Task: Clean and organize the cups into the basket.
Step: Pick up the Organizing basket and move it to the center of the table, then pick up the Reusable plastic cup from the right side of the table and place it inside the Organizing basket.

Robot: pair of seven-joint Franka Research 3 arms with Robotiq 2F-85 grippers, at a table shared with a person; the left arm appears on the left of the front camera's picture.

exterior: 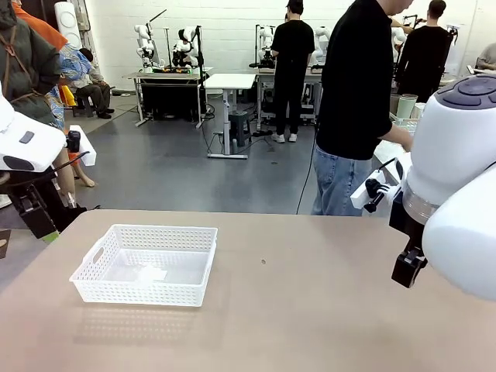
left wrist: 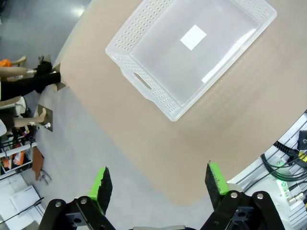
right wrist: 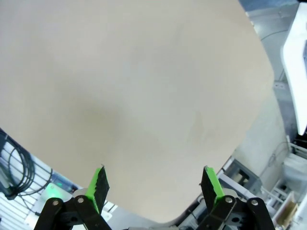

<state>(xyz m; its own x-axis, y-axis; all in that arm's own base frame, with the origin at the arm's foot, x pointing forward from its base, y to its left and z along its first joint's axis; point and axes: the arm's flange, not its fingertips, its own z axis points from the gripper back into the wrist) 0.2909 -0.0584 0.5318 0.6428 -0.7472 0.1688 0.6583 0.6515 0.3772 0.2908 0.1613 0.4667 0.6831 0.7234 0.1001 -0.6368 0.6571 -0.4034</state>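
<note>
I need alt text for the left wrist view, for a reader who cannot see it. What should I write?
An empty, shallow white lattice basket sits on the tan table, with a white square on its floor. Below, the left gripper holds nothing, its green-padded fingers wide open.

Beyond my tan tabletop (exterior: 310,310) I see a glossy grey floor (exterior: 170,167), a white wall (exterior: 225,31) and a white-topped desk (exterior: 229,80).

White basket (exterior: 143,292) on table (exterior: 310,310), person (exterior: 358,93) behind
</note>
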